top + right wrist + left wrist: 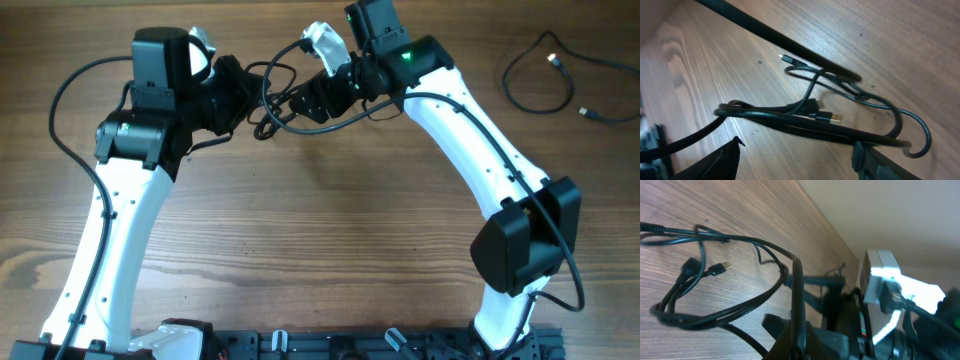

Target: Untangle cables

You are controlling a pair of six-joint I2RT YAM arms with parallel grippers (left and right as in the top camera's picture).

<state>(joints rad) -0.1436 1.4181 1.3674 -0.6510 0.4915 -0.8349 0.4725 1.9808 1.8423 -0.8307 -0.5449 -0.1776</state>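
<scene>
The tangled black cables (272, 105) hang over the table's far middle, between my two grippers. My left gripper (243, 100) is shut on one strand, which rises straight out of the pinched jaws (797, 290). The rest of the bundle (715, 315) loops above the wood to its left, with a small silver-tipped plug (720, 268) inside the loop. My right gripper (303, 100) is open; its fingers (725, 160) stand wide apart just short of the bundle (805, 116), which carries a gold-tipped plug (832, 118). Nothing sits between the right fingers.
A separate black cable (520, 75) with two small plug ends lies loose at the far right of the table. The back edge of the table (840, 245) runs close behind the tangle. Thick arm wires (765, 32) cross above the cables.
</scene>
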